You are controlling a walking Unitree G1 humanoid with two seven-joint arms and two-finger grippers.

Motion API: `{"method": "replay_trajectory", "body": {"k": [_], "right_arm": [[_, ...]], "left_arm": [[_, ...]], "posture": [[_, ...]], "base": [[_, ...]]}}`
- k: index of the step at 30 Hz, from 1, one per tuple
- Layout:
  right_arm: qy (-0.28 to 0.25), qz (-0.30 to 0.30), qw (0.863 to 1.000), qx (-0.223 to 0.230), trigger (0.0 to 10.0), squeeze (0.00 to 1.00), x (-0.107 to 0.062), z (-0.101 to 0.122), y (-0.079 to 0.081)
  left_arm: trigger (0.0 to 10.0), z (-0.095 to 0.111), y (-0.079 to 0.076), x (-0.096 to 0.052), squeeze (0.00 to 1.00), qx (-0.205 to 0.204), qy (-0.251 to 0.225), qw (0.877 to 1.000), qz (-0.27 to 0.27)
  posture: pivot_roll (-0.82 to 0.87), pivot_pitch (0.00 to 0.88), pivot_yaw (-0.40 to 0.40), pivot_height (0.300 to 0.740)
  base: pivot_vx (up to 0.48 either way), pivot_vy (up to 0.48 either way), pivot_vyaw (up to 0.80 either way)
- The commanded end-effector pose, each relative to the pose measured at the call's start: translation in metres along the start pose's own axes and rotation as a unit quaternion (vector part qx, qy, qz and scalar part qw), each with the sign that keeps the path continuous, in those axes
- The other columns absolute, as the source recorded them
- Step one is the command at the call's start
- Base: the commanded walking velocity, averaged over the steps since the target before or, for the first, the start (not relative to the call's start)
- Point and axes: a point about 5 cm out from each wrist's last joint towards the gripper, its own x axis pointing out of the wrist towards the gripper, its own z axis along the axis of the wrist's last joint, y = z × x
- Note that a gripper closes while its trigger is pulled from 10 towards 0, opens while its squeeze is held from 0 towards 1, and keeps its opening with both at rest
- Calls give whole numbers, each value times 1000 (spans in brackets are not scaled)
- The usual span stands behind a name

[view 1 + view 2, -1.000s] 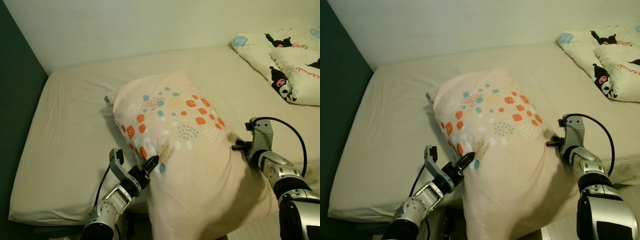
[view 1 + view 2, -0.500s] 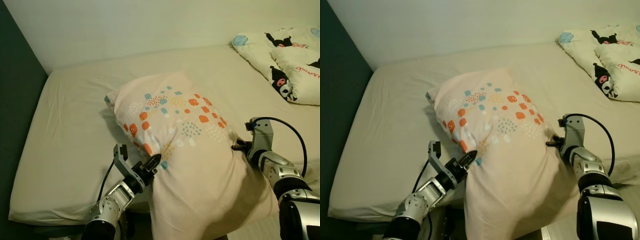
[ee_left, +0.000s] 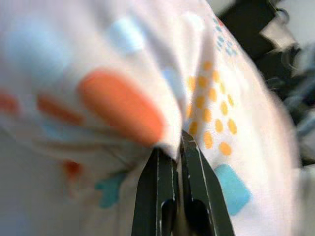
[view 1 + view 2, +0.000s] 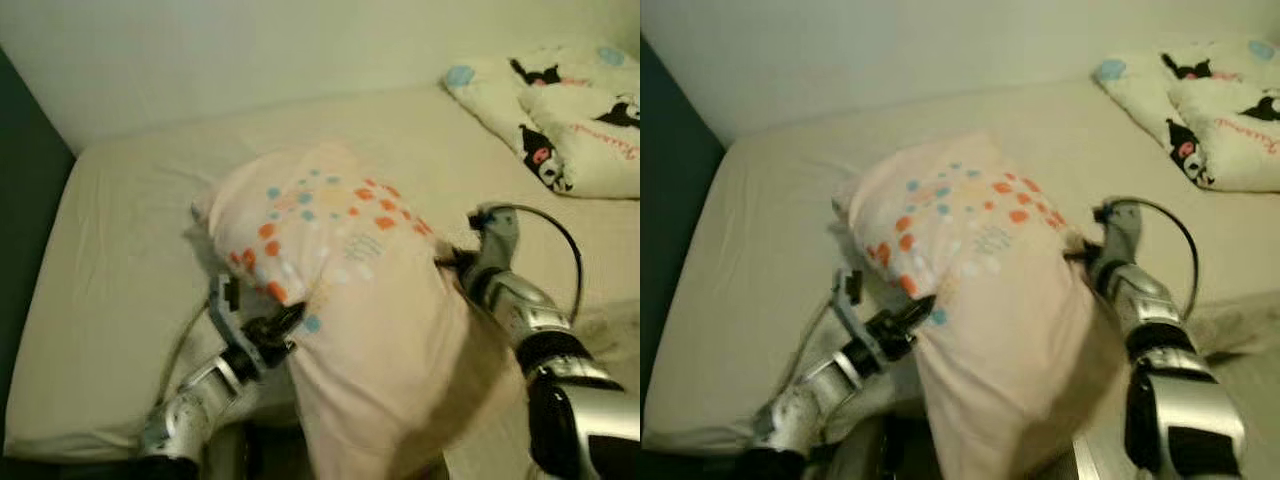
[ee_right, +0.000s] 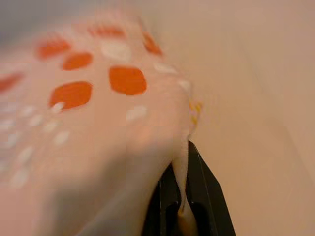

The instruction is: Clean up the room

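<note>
Two grippers hold one pillow [image 4: 350, 300] between them, above the near edge of the bed [image 4: 110, 270]. The pillow is pale pink, printed with orange, blue and white spots, and it stands tilted, its far end over the middle of the bed and its near end hanging past the near edge. The left gripper [image 4: 283, 322] pinches the cover on the pillow's left side, low down; in the left wrist view its black fingers [image 3: 156, 196] lie pressed together with a fold of spotted cloth caught at their tips. The right gripper [image 4: 447, 262] has the pillow's right side; in the right wrist view its fingers [image 5: 206, 206] are clamped on a thin edge of the cover, which runs down between them. A black cable loops over the right wrist. At the bed's far right corner lies a white blanket [image 4: 560, 120] with black cartoon figures, well apart from the pillow. Both eye views are somewhat blurred
</note>
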Motion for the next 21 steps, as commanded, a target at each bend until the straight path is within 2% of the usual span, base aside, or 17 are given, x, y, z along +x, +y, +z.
{"method": "replay_trajectory", "body": {"k": [1, 2, 3, 4, 6, 7, 8, 10, 12, 13, 14, 15, 16, 17, 18, 19, 21], "right_arm": [[-59, 56, 997, -1, 0, 0, 11, 22, 33], [-70, 70, 995, -4, 0, 0, 13, 25, 44], [-70, 70, 995, -4, 0, 0, 13, 25, 44], [-79, 100, 992, -17, 0, 0, 16, 24, 64], [-79, 109, 991, -20, 0, 0, 16, 22, 70], [-72, 119, 990, -27, 0, 0, 16, 15, 76], [-72, 119, 990, -27, 0, 0, 16, 15, 76], [-50, 127, 990, -27, 0, 0, 14, -5, 86], [-48, 128, 990, -26, 0, 0, 14, -7, 86], [-44, 124, 991, -34, 0, 0, 12, -13, 89], [-41, 120, 991, -42, 0, 0, 10, -18, 91], [-41, 120, 991, -42, 0, 0, 10, -18, 91], [-37, 102, 993, -55, 0, 0, 7, -26, 93], [-37, 74, 993, -80, 10000, 0, 2, -36, 94], [-37, 74, 993, -80, 10000, 0, 2, -36, 94], [-30, 40, 995, -87, 10000, 0, -3, -46, 92], [-24, 30, 995, -91, 10000, 0, -5, -49, 92]], "left_arm": [[0, 25, -5, 3, 0, 100, -27, 994, 15], [0, 32, -5, 4, 0, 133, -28, 991, 23], [0, 32, -5, 4, 0, 133, -28, 991, 23], [2078, 40, -4, 6, 0, 188, -26, 980, 52], [2078, 42, -4, 7, 0, 200, -28, 977, 62], [3137, 44, -3, 8, 0, 217, -26, 973, 75], [3137, 44, -3, 8, 0, 217, -26, 973, 75], [2118, 45, -6, 10, 0, 235, -29, 968, 81], [2118, 45, -6, 10, 0, 235, -30, 968, 81], [4588, 45, -6, 9, 0, 250, -31, 963, 98], [8667, 46, -5, 9, 0, 260, -35, 958, 114], [8667, 46, -5, 9, 0, 260, -35, 958, 114], [10000, 47, -5, 9, 0, 256, -41, 956, 135], [10000, 46, -3, 8, 0, 253, -40, 954, 159], [10000, 46, -3, 8, 0, 253, -40, 954, 159], [10000, 42, 3, 6, 0, 255, -40, 949, 183], [10000, 41, 5, 5, 0, 255, -41, 947, 192]], "posture": [[-60, 138, 1, 606], [-57, 130, -2, 606], [-57, 130, -2, 606], [-49, 111, -7, 606], [-49, 111, -7, 606], [-46, 101, -11, 606], [-46, 101, -11, 606], [-44, 91, -15, 606], [-44, 91, -15, 606], [-45, 84, -13, 606], [-45, 84, -13, 606], [-45, 84, -13, 606], [-48, 81, -11, 606], [-50, 78, -10, 606], [-50, 78, -10, 606], [-54, 74, -9, 606], [-54, 74, -9, 606]], "base": [[0, 0, 0], [0, 0, 0], [0, 0, 0], [0, 0, 0], [0, 0, 0], [0, 0, 0], [0, 0, 0], [0, 0, 0], [0, 0, 0], [0, 0, 0], [0, 0, 0], [0, 0, 0], [0, 0, 0], [0, 0, 0], [0, 0, 0], [0, 0, 0], [0, 0, 0]]}}
